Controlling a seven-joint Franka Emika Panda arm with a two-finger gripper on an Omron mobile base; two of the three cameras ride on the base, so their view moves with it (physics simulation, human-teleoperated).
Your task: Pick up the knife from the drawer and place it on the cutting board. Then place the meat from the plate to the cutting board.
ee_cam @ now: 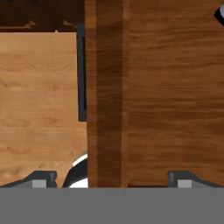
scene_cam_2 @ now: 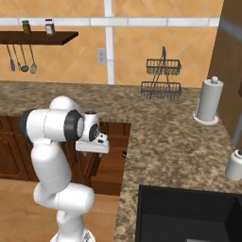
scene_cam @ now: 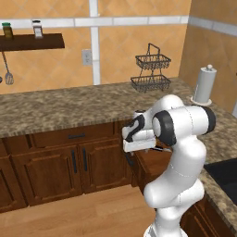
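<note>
Hanging over the pulled-out drawer [ee_cam: 166,100], the gripper [ee_cam: 111,179] points straight down, its two dark fingertips [ee_cam: 41,178] set wide apart with nothing between them; one tip sits above the wooden floor, the other above the drawer's inside. In the hand view the drawer's front rail runs as a darker band up the middle, with the dark bar handle [ee_cam: 81,72] just beside it on the floor side. A small black shape [ee_cam: 220,14] shows at the far corner of the drawer's bottom, cut by the picture's edge; whether it is the knife's handle cannot be told. From the right base view the drawer [scene_cam_2: 111,163] stands open below the speckled bench [scene_cam_2: 179,142], at its inner corner, and a small dark spot [scene_cam_2: 124,153] lies near the drawer's side by the bench edge. On the bench a two-tier wire basket [scene_cam: 151,69] stands toward the back wall, and a paper towel roll [scene_cam: 204,85] stands upright near the right wall.
</note>
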